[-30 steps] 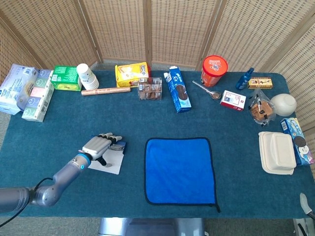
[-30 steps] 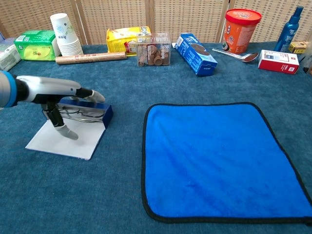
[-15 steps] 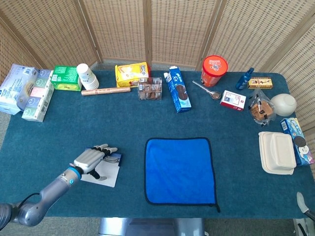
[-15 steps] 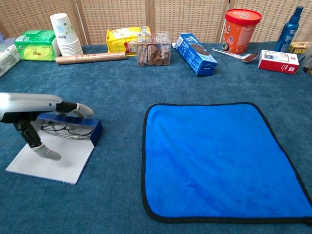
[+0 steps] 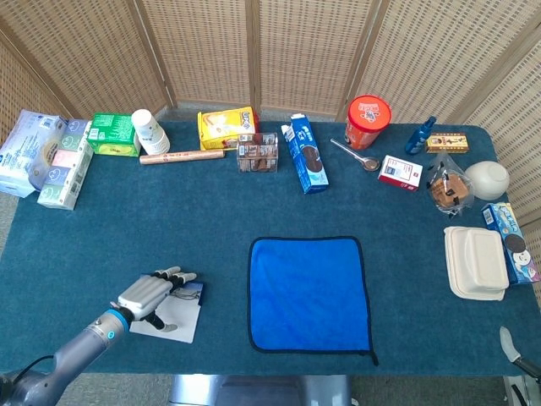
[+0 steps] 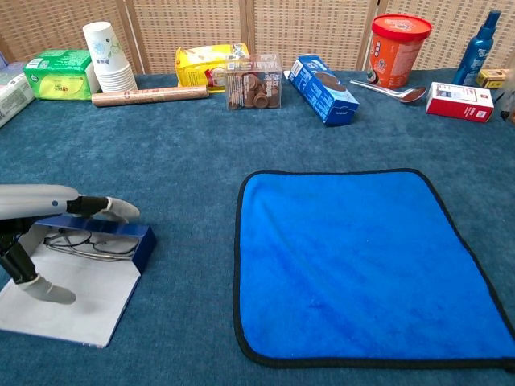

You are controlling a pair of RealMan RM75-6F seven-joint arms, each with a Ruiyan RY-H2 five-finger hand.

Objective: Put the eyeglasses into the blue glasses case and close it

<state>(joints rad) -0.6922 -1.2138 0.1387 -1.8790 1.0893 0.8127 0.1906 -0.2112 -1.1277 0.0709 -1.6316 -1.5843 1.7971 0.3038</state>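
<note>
The left hand (image 6: 36,215) is dragging the open blue glasses case (image 6: 121,241), fingers (image 6: 113,207) lying stretched over its far wall and the thumb (image 6: 44,289) reaching under onto the white lid flap (image 6: 72,301). The eyeglasses (image 6: 88,243) are lying inside the case, well left of the blue cloth (image 6: 362,265). The right hand (image 5: 510,342) is barely showing at the table's corner, right of the cloth; its fingers cannot be judged.
</note>
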